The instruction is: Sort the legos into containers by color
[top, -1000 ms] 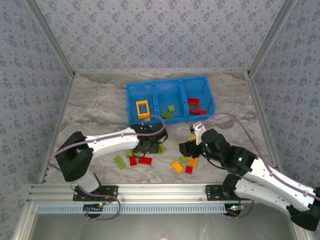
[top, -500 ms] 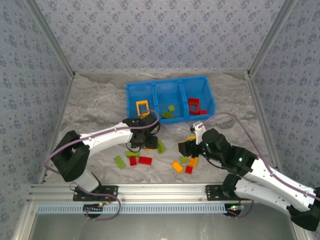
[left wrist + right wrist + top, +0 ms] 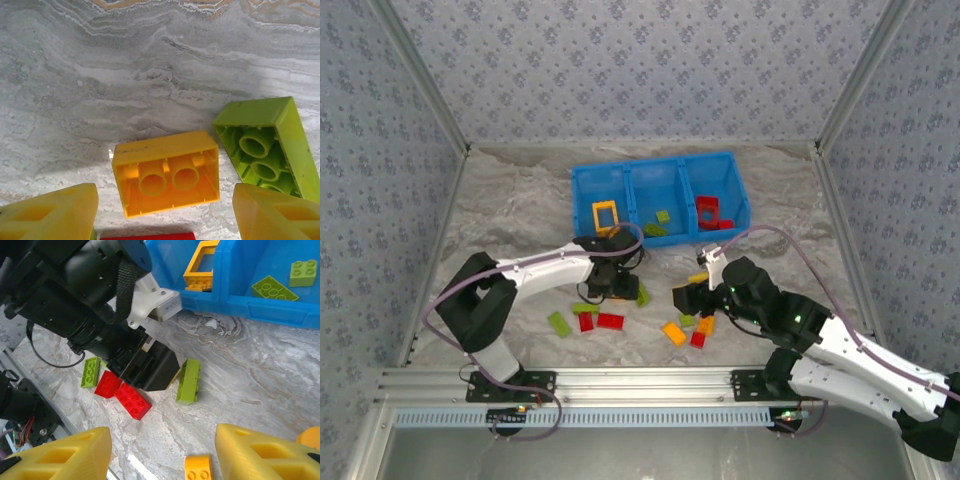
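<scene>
- The legos [image 3: 611,320] are small orange, lime green and red bricks, most of them strewn on the marbled surface [image 3: 500,220] just in front of the blue bin [image 3: 582,190]
- In the bin, an orange frame piece [image 3: 605,217] lies in the left compartment, two green bricks [image 3: 657,228] in the middle one, and a red frame [image 3: 708,210] with a red brick [image 3: 724,224] in the right one
- An orange brick [image 3: 166,172] lies upside down, its hollow underside and two tubes showing; a lime green brick [image 3: 265,145] lies just beside it on the right, its hollow side showing too
- The left arm [image 3: 535,268] reaches low across the surface towards the bin, its wrist bent down over the loose bricks; the left fingers [image 3: 50,212] stand wide, one on each side of the orange brick, with a gap to it on both sides
- The right arm [image 3: 840,345] stretches in from the near right corner; the right fingers [image 3: 55,455] are spread apart above the surface and grip nothing, and a studded orange brick [image 3: 198,467] lies on the surface below the gap
</scene>
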`<state>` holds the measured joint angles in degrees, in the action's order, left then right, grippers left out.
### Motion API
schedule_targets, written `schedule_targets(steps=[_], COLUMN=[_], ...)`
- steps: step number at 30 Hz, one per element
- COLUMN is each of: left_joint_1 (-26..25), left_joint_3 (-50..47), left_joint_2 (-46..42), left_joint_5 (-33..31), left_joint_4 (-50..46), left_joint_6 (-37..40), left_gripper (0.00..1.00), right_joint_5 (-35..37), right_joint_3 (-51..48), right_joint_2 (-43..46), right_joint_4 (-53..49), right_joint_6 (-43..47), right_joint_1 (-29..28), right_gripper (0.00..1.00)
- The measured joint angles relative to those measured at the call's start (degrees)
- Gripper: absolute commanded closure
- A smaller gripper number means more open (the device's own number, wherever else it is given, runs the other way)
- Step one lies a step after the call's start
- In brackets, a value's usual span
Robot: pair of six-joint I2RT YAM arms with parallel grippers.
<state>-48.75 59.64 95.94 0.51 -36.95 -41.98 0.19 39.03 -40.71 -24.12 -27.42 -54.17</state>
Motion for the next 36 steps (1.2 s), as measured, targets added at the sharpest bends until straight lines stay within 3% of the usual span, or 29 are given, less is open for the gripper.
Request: schedule_targets(steps=[11,19,25,30,36], left_joint_1=[-0.42,-2.25,2.29,7.08,9.42], left_joint_3=[2.14,4.96,14.88,22.71,32.33], left_joint_2=[4.48,-1.42,-7.45,-4.37,6.56], left_joint_5=[-2.95,-9.11,-11.76,-14.27,-20.37], left_joint_4=[-0.61,-7.34,-11.43,-13.44,-18.05], left_joint_6=[0.11,-0.57,1.73,4.52,5.35], left_gripper=[0.6,0.6,0.6,0.61,0.62], right_joint_5=[-0.48,-0.5,-0.98,-0.87,-0.61], right_joint_3=[-0.11,-0.31,1.07,3.52,5.16], right_joint_2=[0.11,0.09,-3.48,-7.19,-9.66], right_joint_4=[0.44,0.48,1.9,3.41,5.51], right_joint_6=[0.0,0.22,1.36,1.95,1.99], right_joint_1=[-0.15,-0.15,-0.15,-0.26,-0.87], right_gripper=[0.41,0.41,0.41,0.42,0.42])
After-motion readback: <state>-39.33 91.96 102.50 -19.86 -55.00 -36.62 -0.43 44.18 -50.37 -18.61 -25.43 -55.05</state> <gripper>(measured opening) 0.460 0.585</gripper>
